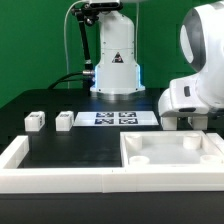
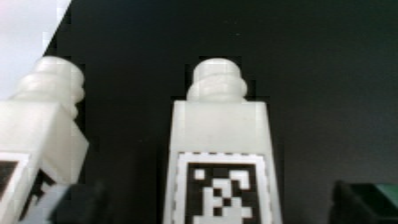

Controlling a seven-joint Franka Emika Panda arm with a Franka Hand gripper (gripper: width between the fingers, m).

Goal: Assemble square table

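The white square tabletop (image 1: 168, 160) lies rim-up at the front, on the exterior view's right. My gripper (image 1: 186, 121) hangs low just behind it, its fingertips hidden there. In the wrist view my gripper (image 2: 217, 206) is open. A white leg (image 2: 219, 130) with a rounded peg end and a black-white tag stands between the dark fingers (image 2: 368, 197), with a gap on each side. A second leg (image 2: 47, 115) lies beside it, outside the jaws. Two more leg blocks (image 1: 36, 121) (image 1: 66, 120) sit at the exterior view's left.
The marker board (image 1: 115, 118) lies mid-table before the robot base (image 1: 115, 70). A long white rail (image 1: 60, 170) borders the black surface along the front and the left.
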